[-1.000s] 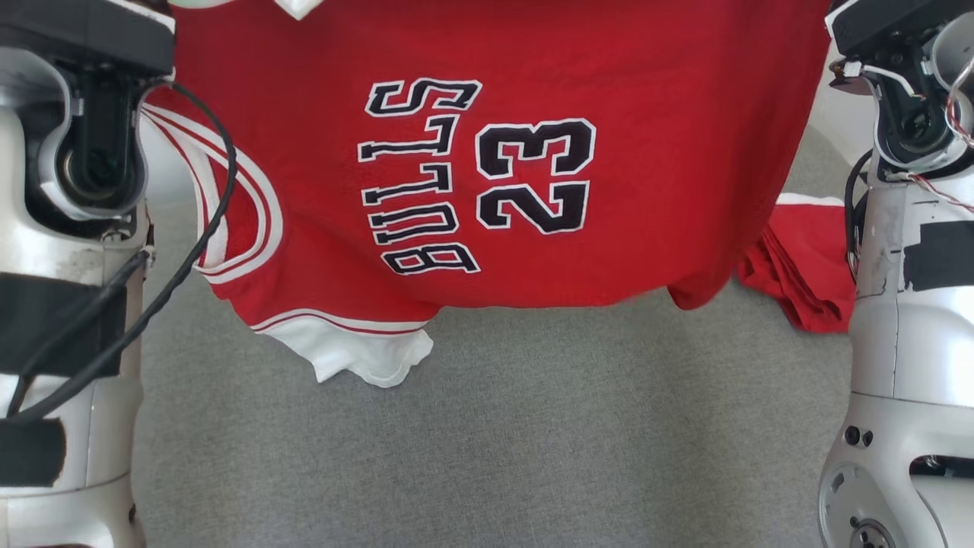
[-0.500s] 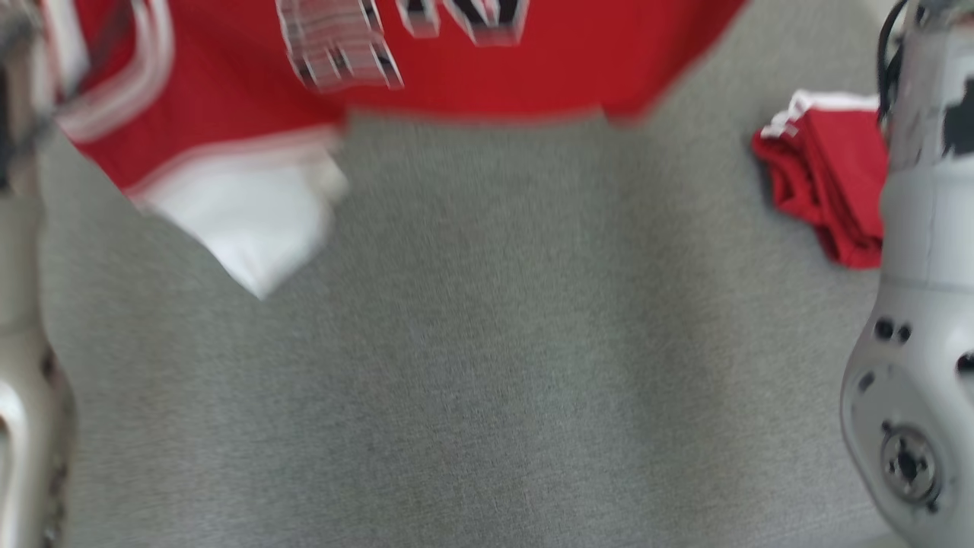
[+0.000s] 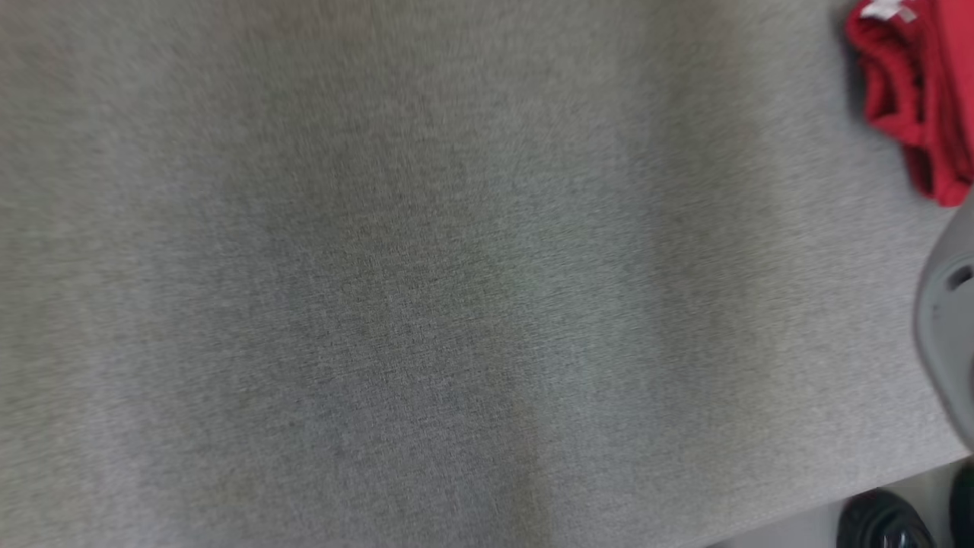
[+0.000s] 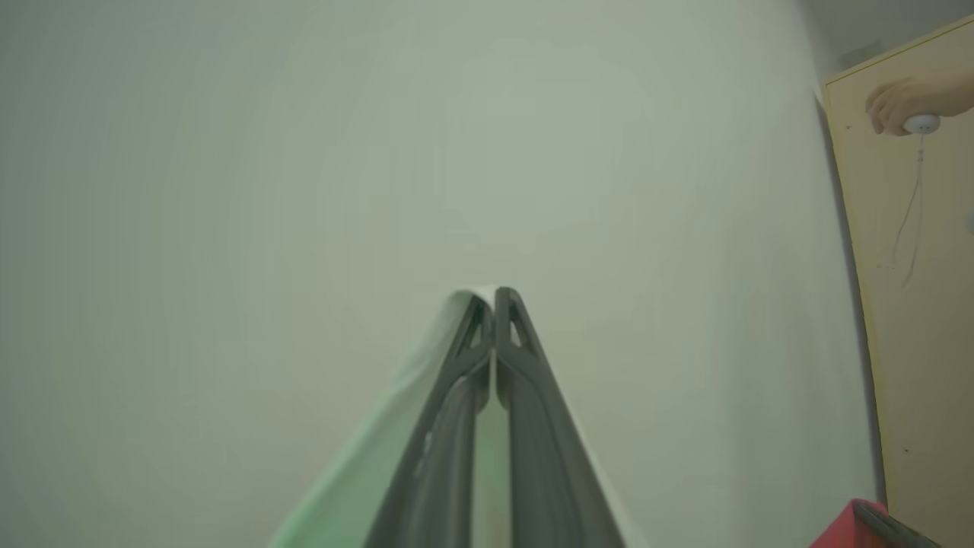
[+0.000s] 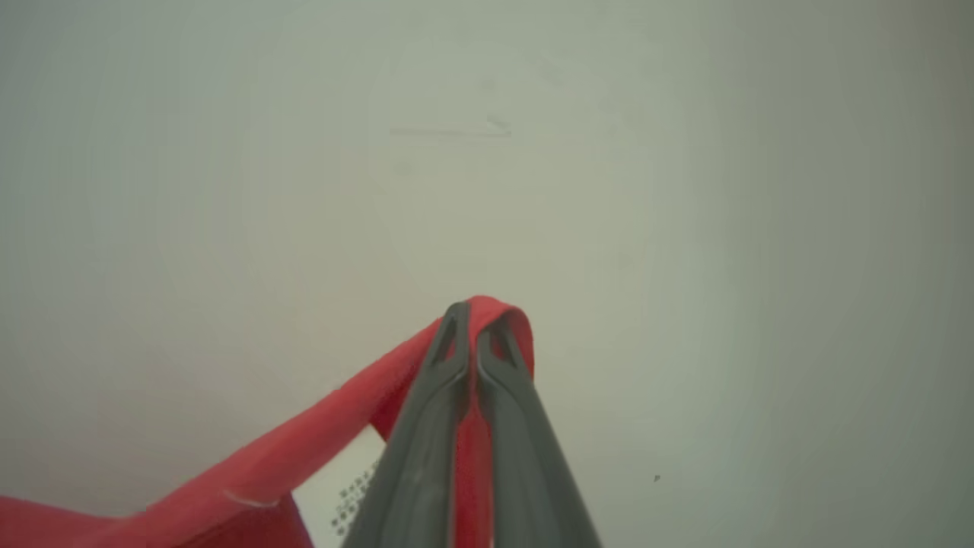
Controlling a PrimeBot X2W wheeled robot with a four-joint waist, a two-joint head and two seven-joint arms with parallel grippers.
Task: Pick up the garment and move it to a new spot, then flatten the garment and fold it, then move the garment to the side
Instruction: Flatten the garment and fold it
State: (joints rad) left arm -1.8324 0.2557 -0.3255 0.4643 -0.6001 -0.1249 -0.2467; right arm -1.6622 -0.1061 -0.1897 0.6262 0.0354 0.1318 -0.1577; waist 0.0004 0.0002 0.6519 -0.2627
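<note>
The left gripper (image 4: 494,293) is clenched on the white hem (image 4: 358,472) of the garment, its two dark fingers pressed together at the tips with pale cloth pinched between them and trailing away toward 7 o'clock in the left wrist view. Behind it stands a plain pale wall (image 4: 304,152). At 3 o'clock a beige panel (image 4: 913,342) runs down the edge, and at 2 o'clock a person's hand (image 4: 905,95) holds a small white knob (image 4: 921,123) with a thin cord hanging from it. The right gripper (image 5: 472,312) is likewise closed tight, grasping a fold of the red garment (image 5: 251,472) – the cloth loops over the fingertips and stretches off toward 8 o'clock, taut and lifted, with a white printed label (image 5: 342,487) showing at 6 o'clock beside the fingers. The head view is blurred: a grey woven surface (image 3: 456,304) spreads across it, a crumpled red bundle (image 3: 905,99) lies on it at 2 o'clock, a pale rounded casing (image 3: 947,320) shows at 3 o'clock, and a dark round object (image 3: 883,525) – too blurred to name – sits at 5 o'clock, off the surface's edge.
</note>
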